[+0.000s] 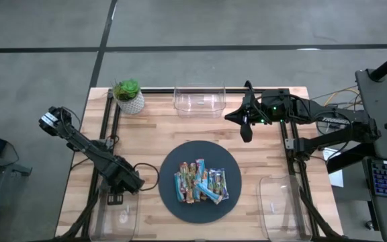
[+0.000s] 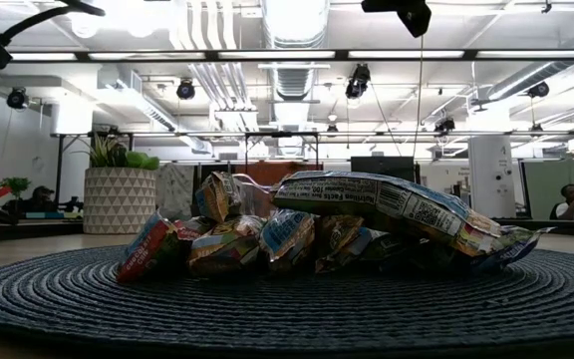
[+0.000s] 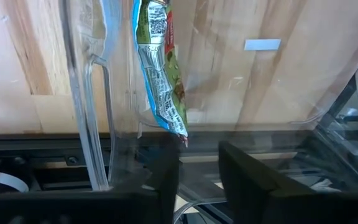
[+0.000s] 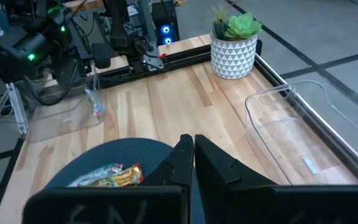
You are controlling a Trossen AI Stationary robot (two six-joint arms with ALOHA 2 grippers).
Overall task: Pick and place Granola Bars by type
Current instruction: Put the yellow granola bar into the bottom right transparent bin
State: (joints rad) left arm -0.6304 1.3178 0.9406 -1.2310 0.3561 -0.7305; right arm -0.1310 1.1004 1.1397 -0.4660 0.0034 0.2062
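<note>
The left gripper [image 1: 132,183] hangs over the clear bin [image 1: 106,218] at the table's front left corner, fingers parted, holding nothing; a green-wrapped bar [image 3: 160,74] lies in that bin just beyond its fingertips; the other granola bars [image 1: 199,181] sit heaped on the round mat [image 1: 173,161] mid-table; the right gripper [image 1: 246,131] waits closed and empty near the back.

Open-plan lab: exposed ceiling ducts [image 2: 292,40], distant desks, seated person [image 2: 572,202].
</note>
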